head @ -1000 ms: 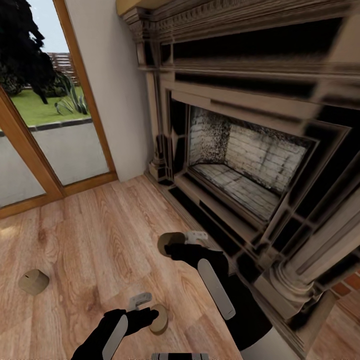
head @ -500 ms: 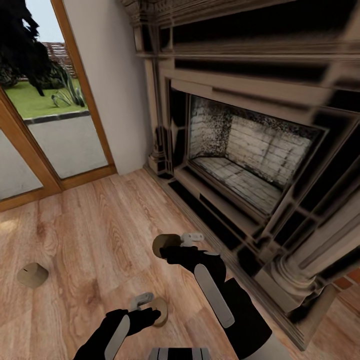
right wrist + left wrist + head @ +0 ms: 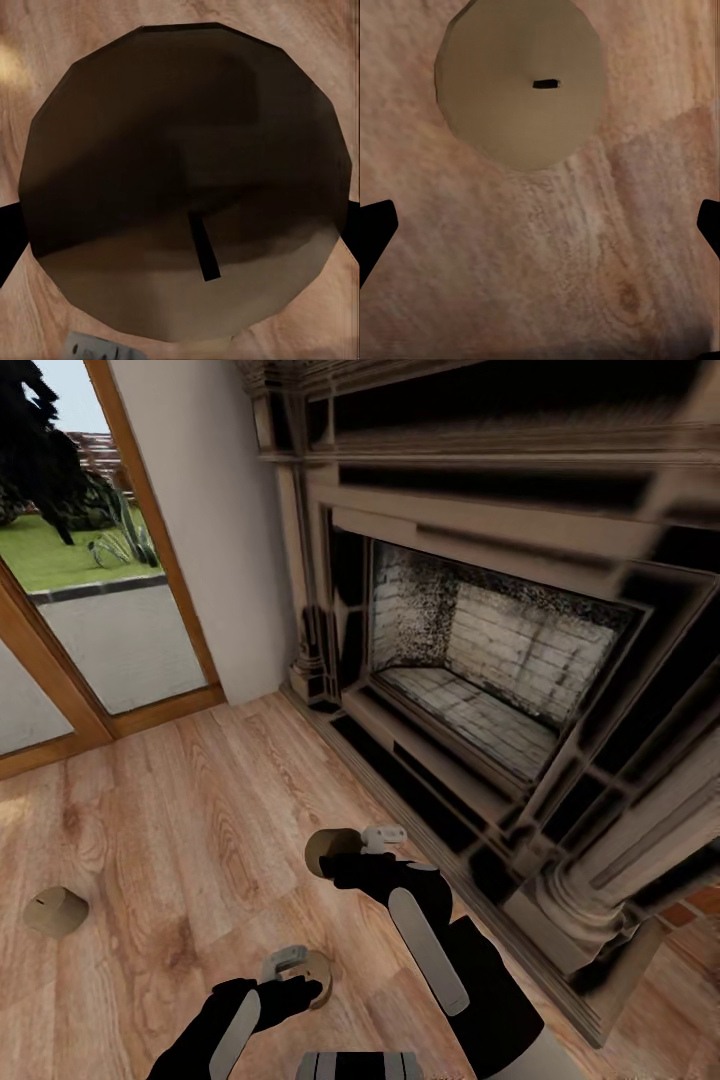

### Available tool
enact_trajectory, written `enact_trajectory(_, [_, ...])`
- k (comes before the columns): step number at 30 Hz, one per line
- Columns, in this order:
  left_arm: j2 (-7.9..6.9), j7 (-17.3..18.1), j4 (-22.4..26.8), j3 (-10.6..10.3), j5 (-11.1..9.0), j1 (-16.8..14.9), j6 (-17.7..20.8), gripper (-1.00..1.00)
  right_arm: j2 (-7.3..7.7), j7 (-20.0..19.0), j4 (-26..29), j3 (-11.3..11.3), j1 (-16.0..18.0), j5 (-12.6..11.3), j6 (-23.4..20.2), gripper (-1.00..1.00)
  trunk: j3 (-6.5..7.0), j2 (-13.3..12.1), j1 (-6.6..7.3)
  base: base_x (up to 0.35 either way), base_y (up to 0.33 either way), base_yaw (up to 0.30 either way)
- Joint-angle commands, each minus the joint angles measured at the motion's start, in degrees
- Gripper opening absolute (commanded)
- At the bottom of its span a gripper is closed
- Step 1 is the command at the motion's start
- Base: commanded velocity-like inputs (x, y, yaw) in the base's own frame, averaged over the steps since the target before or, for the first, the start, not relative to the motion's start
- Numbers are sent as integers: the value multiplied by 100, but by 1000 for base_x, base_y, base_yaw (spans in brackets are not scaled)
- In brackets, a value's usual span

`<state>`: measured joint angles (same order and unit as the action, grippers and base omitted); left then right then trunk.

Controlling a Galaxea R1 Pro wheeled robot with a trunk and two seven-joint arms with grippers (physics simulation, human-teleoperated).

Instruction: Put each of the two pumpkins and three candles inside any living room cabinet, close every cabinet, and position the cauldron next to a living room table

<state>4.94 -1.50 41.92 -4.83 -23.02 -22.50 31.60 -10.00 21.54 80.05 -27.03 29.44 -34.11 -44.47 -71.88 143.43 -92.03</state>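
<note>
On the plank floor [image 3: 180, 830] before the brick fireplace [image 3: 480, 690] we are gathering candles; our right gripper [image 3: 345, 852] is pinched on one candle [image 3: 330, 848], which looms between its fingers in the right wrist view; our left gripper [image 3: 300, 978] hangs spread above a second candle [image 3: 520, 82], which lies free on the boards; a third candle [image 3: 55, 911] sits well apart toward the glass door [image 3: 90, 630]. Next, we judge, the left must drop and close round its candle.
</note>
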Motion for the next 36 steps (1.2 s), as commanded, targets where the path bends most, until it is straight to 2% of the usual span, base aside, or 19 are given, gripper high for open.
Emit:
enact_trajectory(1, [0,0,0,0,-1,0,1,100,0,0,1,-2,0,1,3,-100,0,0,0,0,0,-250])
enact_trajectory(8, [-1,0,0,0,-1,0,4,100,0,0,2,-12,0,1,22,-100,0,0,0,0,0,-168])
enact_trajectory(15, [-9,-7,0,0,-1,0,6,100,0,4,-6,-111,0,1,34,-100,0,0,0,0,0,-11])
enact_trajectory(36, [-20,-19,-8,28,0,0,-3,100,0,16,-7,-206,0,1,44,-100,0,0,0,74,31,0])
